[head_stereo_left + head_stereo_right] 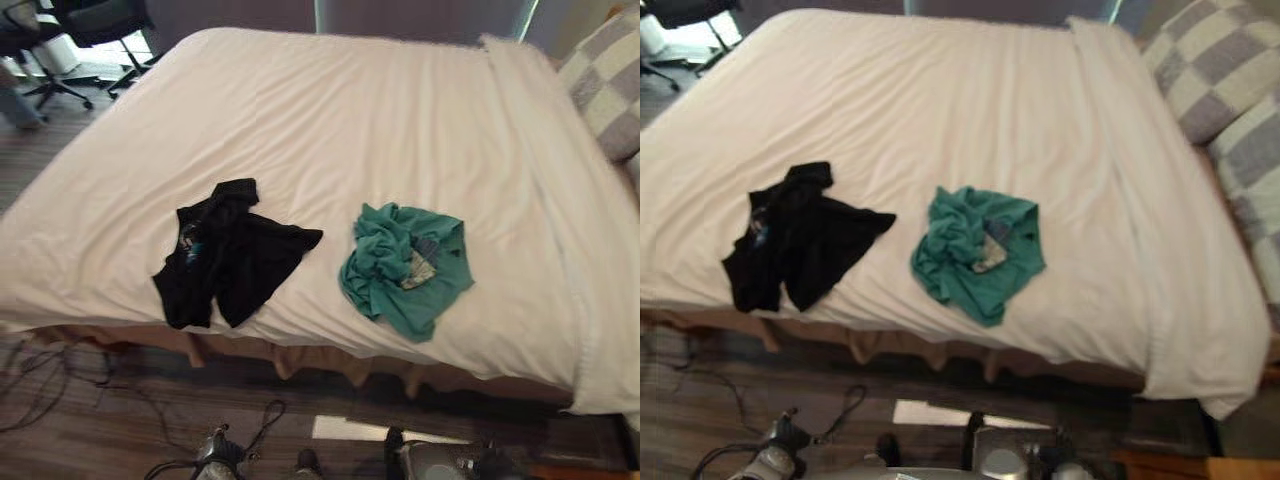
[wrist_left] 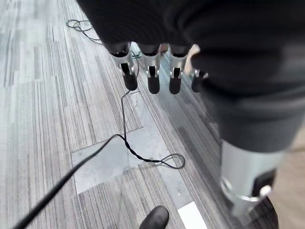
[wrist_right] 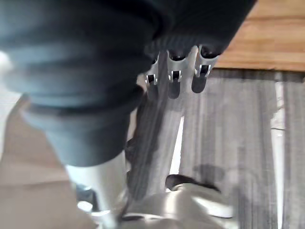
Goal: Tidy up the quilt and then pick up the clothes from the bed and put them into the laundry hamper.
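Quilt [image 1: 330, 120]: spread flat over the bed, only light creases seen; tidying judged done.
Black garment [image 1: 228, 255]: lying on the quilt near the front edge.
Green garment [image 1: 405, 268]: beside it, apart.
Hamper: not seen.
Left hand [image 2: 152, 71]: hung over the floor, fingers straight, nothing held.
Right hand [image 3: 176, 71]: likewise, nothing held.
Remaining: both garments to be collected.

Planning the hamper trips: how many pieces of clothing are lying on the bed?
2. A black garment lies near the bed's front edge on the robot's left; a crumpled green garment lies apart to its right. Nothing seems hidden under the quilt.
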You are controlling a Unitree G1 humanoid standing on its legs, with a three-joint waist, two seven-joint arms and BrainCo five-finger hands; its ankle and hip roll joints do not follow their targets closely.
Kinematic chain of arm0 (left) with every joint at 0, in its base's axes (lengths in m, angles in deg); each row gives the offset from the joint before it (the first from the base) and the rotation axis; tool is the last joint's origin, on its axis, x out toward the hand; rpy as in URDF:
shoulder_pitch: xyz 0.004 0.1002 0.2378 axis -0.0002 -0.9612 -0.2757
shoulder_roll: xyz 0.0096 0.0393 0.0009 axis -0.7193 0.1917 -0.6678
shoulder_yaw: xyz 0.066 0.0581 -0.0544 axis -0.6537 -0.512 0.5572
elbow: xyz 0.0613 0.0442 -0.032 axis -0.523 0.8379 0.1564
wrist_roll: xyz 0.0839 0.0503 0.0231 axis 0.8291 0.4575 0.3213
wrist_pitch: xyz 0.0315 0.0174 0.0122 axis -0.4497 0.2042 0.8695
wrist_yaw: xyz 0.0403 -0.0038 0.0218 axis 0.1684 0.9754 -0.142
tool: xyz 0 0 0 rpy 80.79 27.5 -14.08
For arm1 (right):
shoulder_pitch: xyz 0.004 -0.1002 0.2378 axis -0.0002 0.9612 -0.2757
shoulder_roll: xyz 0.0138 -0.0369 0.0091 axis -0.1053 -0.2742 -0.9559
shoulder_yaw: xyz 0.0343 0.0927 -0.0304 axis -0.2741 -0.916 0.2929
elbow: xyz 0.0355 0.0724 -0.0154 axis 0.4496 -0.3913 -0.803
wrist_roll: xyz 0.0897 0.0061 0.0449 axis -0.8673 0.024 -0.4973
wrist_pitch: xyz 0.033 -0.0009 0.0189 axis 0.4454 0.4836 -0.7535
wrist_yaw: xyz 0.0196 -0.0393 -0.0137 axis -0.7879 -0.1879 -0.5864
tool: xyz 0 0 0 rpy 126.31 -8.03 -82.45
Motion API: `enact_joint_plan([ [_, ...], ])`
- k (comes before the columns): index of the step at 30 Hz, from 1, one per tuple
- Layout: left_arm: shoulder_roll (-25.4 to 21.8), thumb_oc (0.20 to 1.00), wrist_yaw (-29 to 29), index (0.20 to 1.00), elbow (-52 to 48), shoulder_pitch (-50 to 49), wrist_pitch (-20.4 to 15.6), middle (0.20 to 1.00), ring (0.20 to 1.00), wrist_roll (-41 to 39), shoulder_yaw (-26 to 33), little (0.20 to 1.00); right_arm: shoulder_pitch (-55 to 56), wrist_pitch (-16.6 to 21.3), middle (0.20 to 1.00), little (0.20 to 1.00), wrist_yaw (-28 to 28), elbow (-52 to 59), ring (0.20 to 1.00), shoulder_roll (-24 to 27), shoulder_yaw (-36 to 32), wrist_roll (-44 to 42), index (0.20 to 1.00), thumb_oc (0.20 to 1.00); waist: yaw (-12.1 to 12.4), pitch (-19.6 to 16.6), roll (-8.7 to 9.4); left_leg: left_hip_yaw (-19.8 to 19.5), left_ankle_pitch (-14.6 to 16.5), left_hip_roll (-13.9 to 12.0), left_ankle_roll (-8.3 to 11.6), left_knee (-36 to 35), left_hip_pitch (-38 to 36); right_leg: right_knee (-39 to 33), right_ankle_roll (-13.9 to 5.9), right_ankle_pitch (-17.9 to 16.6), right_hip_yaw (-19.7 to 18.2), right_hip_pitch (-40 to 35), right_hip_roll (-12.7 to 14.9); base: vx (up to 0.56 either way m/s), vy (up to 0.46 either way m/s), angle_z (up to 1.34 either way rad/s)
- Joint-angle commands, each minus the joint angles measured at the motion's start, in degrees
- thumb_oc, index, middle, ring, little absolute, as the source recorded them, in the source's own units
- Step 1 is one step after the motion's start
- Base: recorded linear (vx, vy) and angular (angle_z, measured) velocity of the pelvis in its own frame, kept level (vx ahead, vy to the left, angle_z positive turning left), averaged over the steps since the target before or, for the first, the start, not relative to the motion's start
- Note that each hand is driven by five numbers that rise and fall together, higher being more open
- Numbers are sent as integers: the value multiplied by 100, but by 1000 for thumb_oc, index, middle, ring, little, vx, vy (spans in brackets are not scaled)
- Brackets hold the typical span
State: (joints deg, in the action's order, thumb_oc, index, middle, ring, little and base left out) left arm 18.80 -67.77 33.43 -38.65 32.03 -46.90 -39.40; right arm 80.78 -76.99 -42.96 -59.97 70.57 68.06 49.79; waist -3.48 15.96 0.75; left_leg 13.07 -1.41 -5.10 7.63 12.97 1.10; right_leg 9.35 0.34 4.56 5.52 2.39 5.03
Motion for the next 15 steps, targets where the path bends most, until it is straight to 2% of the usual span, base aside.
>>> enact_joint_plan([
  [1, -16, 1000, -116, 1000, -257, 316, -115, 1000, 1000, 38, -137, 1000, -200, 54, 1000, 1000, -14, 194, 1000, 135, 102, 231, 1000, 1000, -67, 293, 88, -57, 297, -63, 213, 1647, 944, -362, -441, 349, -142, -400, 280, -109, 256, -22],
  [3, 20, 1000, -106, 1000, -320, 339, -138, 1000, 1000, 126, -223, 1000, -226, 13, 1000, 1000, -37, 100, 1000, 158, -12, 288, 1000, 1000, -159, 189, 40, 299, 361, -690, 140, 1384, 834, -601, -602, 312, 3, -470, 504, -6, 259, -2],
  [4, 20, 1000, -106, 1000, -320, 340, -138, 1000, 1000, 126, -224, 1000, -226, 13, 1000, 1000, -37, 100, 1000, 158, -12, 288, 1000, 1000, -157, 192, 40, 301, 362, -691, 141, 1384, 830, -602, -602, 311, 1, -474, 503, 156, 703, 30],
  [5, 95, 1000, -96, 1000, -347, 309, -166, 1000, 1000, 228, -326, 1000, -169, -7, 1000, 1000, -7, 167, 1000, 204, -89, 362, 1000, 1000, -253, -54, -57, 247, 281, -1192, 64, -45, 190, -655, -897, 248, -97, -500, 856, 131, 589, 20],
  [6, 95, 1000, -97, 1000, -347, 309, -166, 1000, 1000, 228, -326, 1000, -169, -7, 1000, 1000, -7, 168, 1000, 204, -89, 362, 1000, 1000, -246, -66, -54, 261, 254, -1185, 63, -81, 185, -661, -895, 237, -106, -485, 858, 156, 813, -6],
  [8, 149, 1000, -137, 1000, -274, 359, -176, 1000, 1000, 282, -429, 1000, -141, 6, 1000, 1000, -7, 218, 1000, 264, -70, 494, 1000, 1000, -248, -148, -64, -404, 7, -1425, 259, -772, -62, -702, -1101, 136, -223, -435, 1135, 31, 571, -26],
  [10, 248, 1000, -99, 1000, -219, 434, -197, 1000, 1000, 338, -585, 1000, -150, -19, 1000, 1000, 38, 208, 1000, 211, -29, 641, 1000, 1000, -225, -265, -94, -1053, 307, -1286, 298, -998, -231, -753, -1298, -23, -384, -351, 1314, 43, 597, -63],
  [11, 276, 1000, -92, 1000, -174, 526, -191, 1000, 1000, 425, -666, 1000, -98, 5, 1000, 1000, 52, 169, 1000, 176, -133, 677, 1000, 1000, -310, -310, -78, -947, 410, -1238, 342, -1029, -223, -815, -1433, -199, -261, -421, 1514, 48, 581, -77],
  [12, 253, 1000, -54, 1000, -217, 574, -186, 1000, 1000, 444, -744, 1000, -128, -28, 1000, 1000, 57, 230, 1000, 140, -152, 652, 1000, 1000, -336, -278, 1, -830, 550, -1059, 289, -1045, -306, -785, -1491, -509, -395, -302, 1635, -8, 532, -30],
  [13, 220, 1000, -73, 1000, -229, 635, -149, 1000, 1000, 445, -740, 1000, -209, -58, 1000, 1000, 36, 288, 1000, 32, -115, 561, 1000, 1000, -339, -234, 93, -734, 593, -922, 221, -1159, -404, -660, -1480, -879, -537, -3, 1681, -97, 403, -18],
  [14, 174, 1000, -86, 1000, -253, 719, -146, 1000, 1000, 371, -705, 1000, -273, -42, 1000, 1000, 14, 296, 1000, -48, -97, 467, 1000, 1000, -314, -169, 134, -525, 574, -884, 177, -1200, -460, -548, -1417, -1121, -491, 253, 1672, -177, 368, -14],
  [15, 131, 1000, -75, 1000, -273, 738, -156, 1000, 1000, 311, -674, 1000, -331, -27, 1000, 1000, 17, 322, 1000, -123, -11, 458, 1000, 1000, -243, -115, 73, -328, 562, -879, 112, -1238, -513, -418, -1339, -1071, -58, 429, 1675, -187, 390, -70],
])
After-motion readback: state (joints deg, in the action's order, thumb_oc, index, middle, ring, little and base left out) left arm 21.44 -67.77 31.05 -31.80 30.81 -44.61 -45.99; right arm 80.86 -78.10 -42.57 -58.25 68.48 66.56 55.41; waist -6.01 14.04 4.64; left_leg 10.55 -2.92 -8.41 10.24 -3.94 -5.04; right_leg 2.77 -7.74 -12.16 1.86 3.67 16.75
